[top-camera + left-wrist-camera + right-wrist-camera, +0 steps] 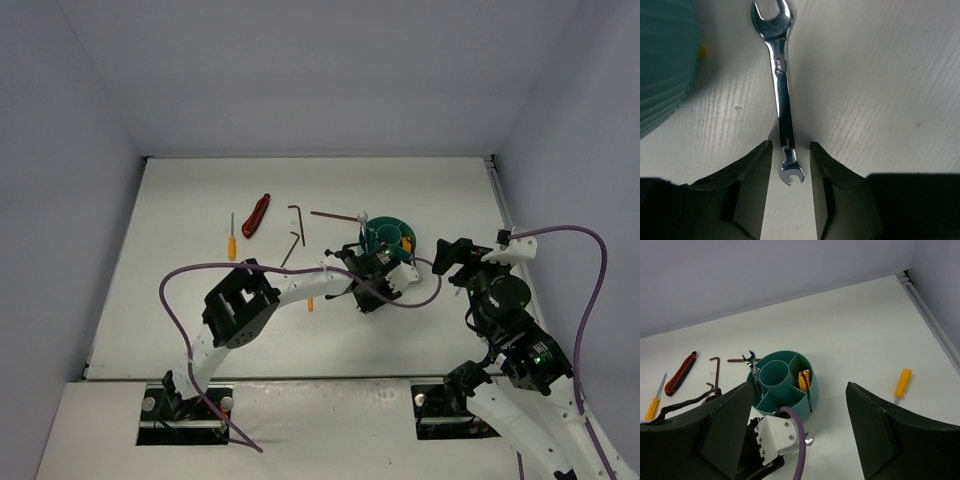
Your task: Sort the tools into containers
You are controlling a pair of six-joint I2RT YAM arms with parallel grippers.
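Wrench [784,100], slim polished steel, between dark fingers [752,172].

A white table [200,320] is seen. A round teal plastic tub [776,385] is set on it. Toward 9 o'clock from the tub are laid a red-and-black-handled tool [256,215], a thin orange-handled screwdriver [231,240], a dark L-shaped hex key [302,220] and a second hex key [291,248]. A second orange-handled screwdriver [901,383] is laid at 3 o'clock, and a silver wrench [782,95] lies flat near 6 o'clock.

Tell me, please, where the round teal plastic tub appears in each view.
Left wrist: round teal plastic tub, left edge, beside the left pincer.
Top external: right of centre, just above that pincer.
Right wrist: centre, just above it.
Shared landmark: the left pincer.
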